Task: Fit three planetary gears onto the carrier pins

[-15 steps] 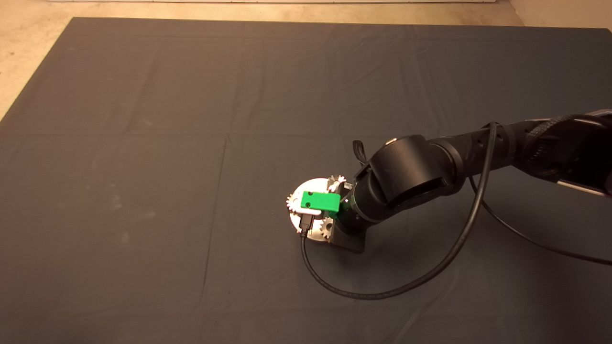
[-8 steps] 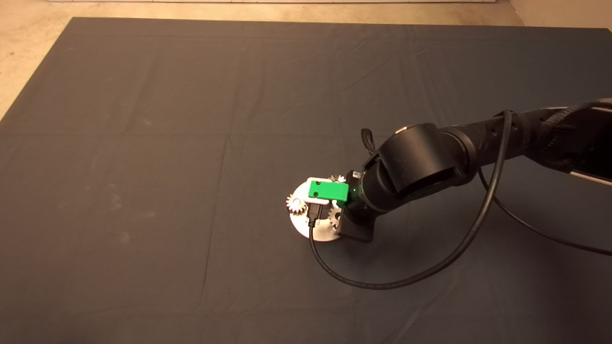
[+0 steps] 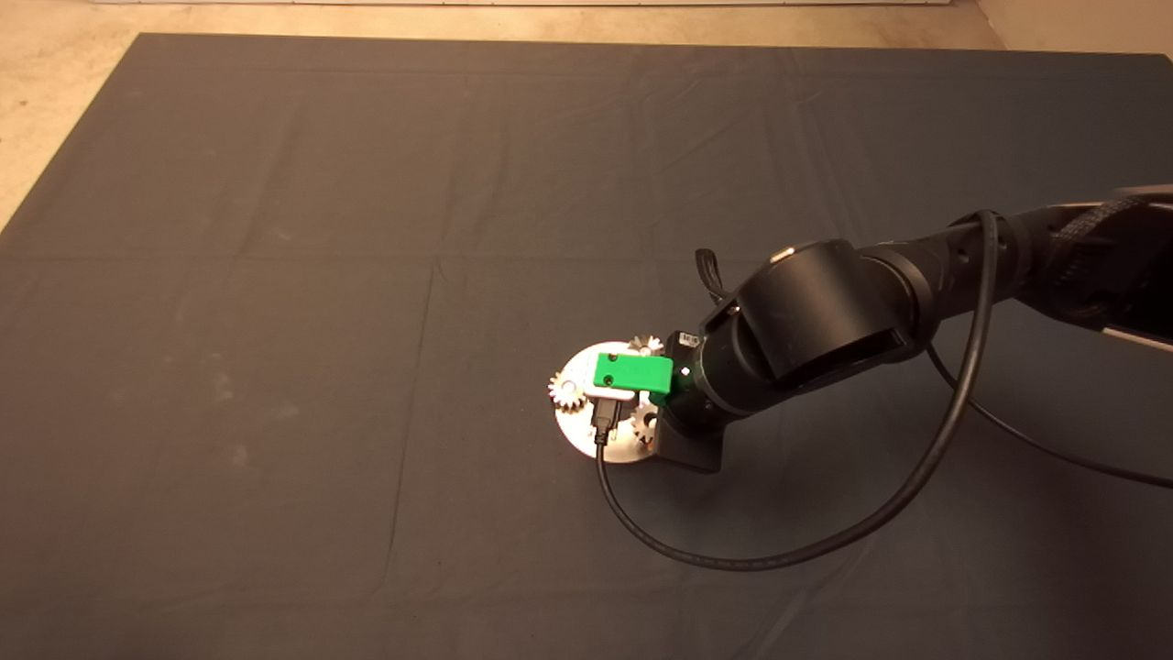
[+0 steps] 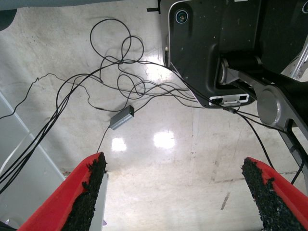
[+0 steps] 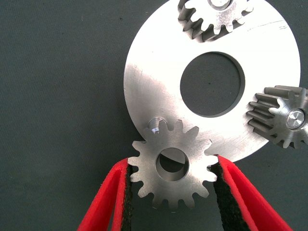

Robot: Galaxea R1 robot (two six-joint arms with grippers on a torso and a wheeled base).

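The white carrier disc (image 5: 154, 72) lies on the dark mat, also in the head view (image 3: 577, 426). Two planetary gears (image 5: 214, 19) (image 5: 284, 120) sit on their pins. My right gripper (image 5: 171, 164) is shut on the third gear (image 5: 192, 149), its fingers (image 5: 120, 192) on the teeth at both sides. This gear lies over the disc's edge. The bare third pin (image 5: 155, 126) shows just beside the gear's rim, not in its centre hole. In the head view the held gear (image 3: 641, 423) is at the disc's near right edge. My left gripper (image 4: 175, 192) is open, parked, out of the head view.
The right arm (image 3: 825, 321) reaches in from the right over the mat (image 3: 275, 275). Its black cable (image 3: 779, 555) loops on the mat in front of the disc. The left wrist view shows floor, cables and a machine base (image 4: 216, 48).
My right gripper has shifted a little to the right and away with the third gear. The disc and the two seated gears have not moved.
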